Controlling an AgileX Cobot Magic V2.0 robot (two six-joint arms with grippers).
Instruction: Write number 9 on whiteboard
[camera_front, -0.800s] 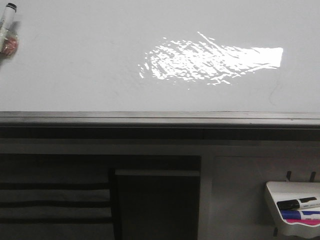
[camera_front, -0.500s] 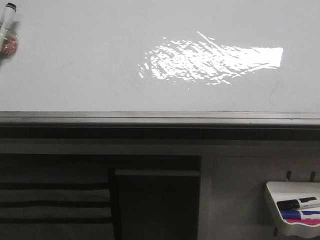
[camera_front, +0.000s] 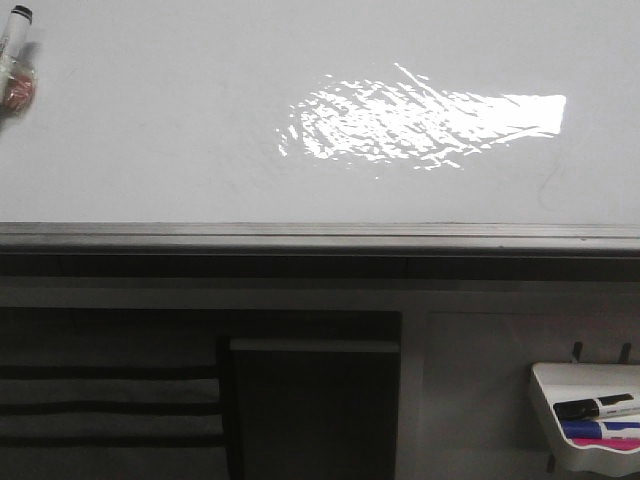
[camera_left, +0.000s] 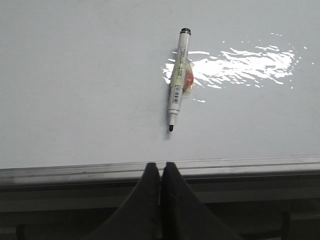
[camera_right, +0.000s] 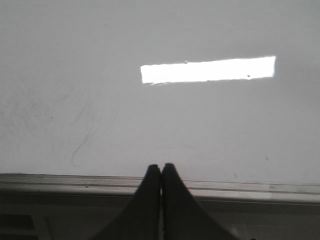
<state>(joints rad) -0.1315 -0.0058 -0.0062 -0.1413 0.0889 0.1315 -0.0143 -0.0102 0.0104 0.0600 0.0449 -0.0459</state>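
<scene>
- The whiteboard (camera_front: 180, 140) fills the upper half of the front view, with its dark edge rail (camera_front: 300, 238) below and a bright glare patch (camera_front: 420, 125) near the middle.
- A marker (camera_front: 12, 32) lies on the board at about 10 o'clock, cut off by the picture edge; a white tray (camera_front: 570, 420) with more markers hangs at 5 o'clock.
- Only the left wrist view shows the whole marker (camera_left: 177, 80), uncapped, with something orange beside it that is hard to identify.
- The left gripper (camera_left: 160, 172) and the right gripper (camera_right: 160, 172) both have fingers pressed together, holding nothing.
- No clear digit is on the board; only faint thin strokes (camera_right: 80, 147) show in the right wrist view.
</scene>
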